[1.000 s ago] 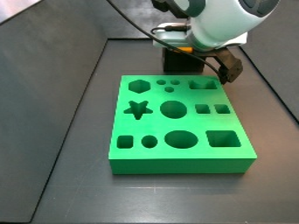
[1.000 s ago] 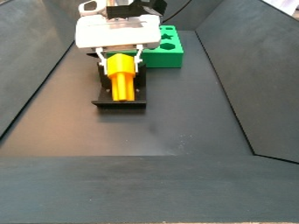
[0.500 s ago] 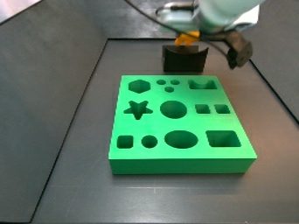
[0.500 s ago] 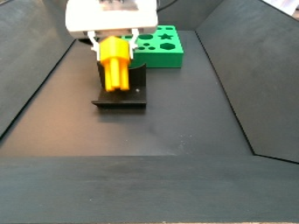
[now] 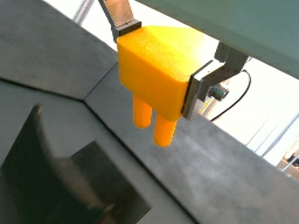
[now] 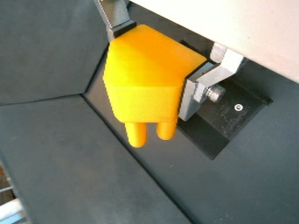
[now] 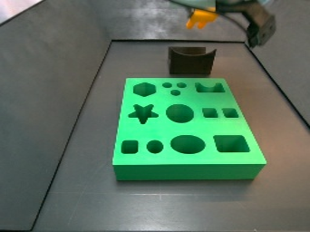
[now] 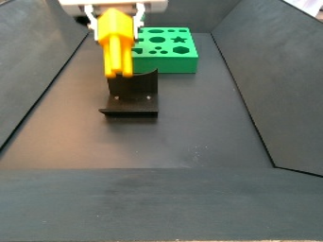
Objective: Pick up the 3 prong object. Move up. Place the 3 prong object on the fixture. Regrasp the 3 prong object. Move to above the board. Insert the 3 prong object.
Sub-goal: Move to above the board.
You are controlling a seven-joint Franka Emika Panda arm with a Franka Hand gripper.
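The 3 prong object point(image 5: 155, 80) is an orange-yellow block with short prongs pointing down, and the gripper point(image 5: 163, 59) is shut on its body. Silver fingers point(image 6: 201, 84) press on its two opposite sides in both wrist views. In a side view the 3 prong object point(image 8: 115, 43) hangs well above the fixture point(image 8: 131, 95), free of the notch. From the opposite side the piece point(image 7: 200, 15) and gripper point(image 7: 220, 9) sit at the frame's top, above the fixture point(image 7: 191, 61). The green board point(image 7: 188, 127) lies in front of the fixture.
Dark floor surrounds the board point(image 8: 167, 49) and fixture, with sloped dark walls point(image 8: 44, 85) on both sides. The fixture's base plate point(image 6: 222, 118) with a screw shows below the gripper point(image 6: 156, 59). A cable point(image 5: 233, 92) hangs beside a finger.
The gripper has risen straight up with the 3 prong object in it, lifting the piece out of the fixture's notch to well above it.
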